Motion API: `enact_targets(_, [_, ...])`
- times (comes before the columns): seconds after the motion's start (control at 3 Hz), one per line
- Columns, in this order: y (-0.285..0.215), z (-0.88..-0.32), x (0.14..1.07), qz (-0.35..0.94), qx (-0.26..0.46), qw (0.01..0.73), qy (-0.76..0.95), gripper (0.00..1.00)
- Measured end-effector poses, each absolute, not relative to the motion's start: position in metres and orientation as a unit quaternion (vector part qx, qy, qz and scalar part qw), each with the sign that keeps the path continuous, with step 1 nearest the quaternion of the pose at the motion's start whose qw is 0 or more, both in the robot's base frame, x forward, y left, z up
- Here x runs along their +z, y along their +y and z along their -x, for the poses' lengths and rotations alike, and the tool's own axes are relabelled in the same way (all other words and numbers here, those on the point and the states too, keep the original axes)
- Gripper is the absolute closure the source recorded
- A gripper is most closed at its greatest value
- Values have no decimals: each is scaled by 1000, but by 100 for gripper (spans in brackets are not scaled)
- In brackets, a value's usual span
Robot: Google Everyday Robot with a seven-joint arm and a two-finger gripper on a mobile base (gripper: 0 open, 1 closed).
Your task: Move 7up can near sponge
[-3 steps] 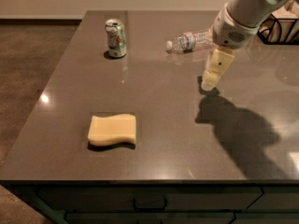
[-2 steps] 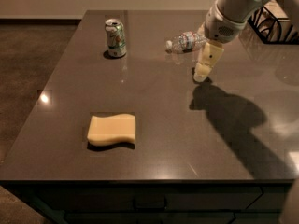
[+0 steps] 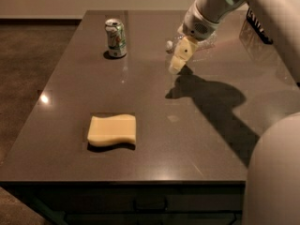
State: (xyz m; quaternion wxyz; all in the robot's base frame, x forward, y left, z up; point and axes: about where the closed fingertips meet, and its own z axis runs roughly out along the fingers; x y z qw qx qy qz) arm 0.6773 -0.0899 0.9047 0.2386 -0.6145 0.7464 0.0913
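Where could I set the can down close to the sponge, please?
Bare table lies between the 7up can and the sponge, and also right of the sponge, out to the arm's shadow. It is crowded at the far side, where the gripper hangs just in front of the water bottle.

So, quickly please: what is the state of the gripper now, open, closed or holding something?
Gripper: to the right of the 7up can and apart from it; whether it is open or closed cannot be told.

Grey table (glossy), brown floor.
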Motion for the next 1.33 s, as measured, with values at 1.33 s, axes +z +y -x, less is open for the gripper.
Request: enact_targets(1.33, [37, -752, 894, 469, 67, 386, 791, 0])
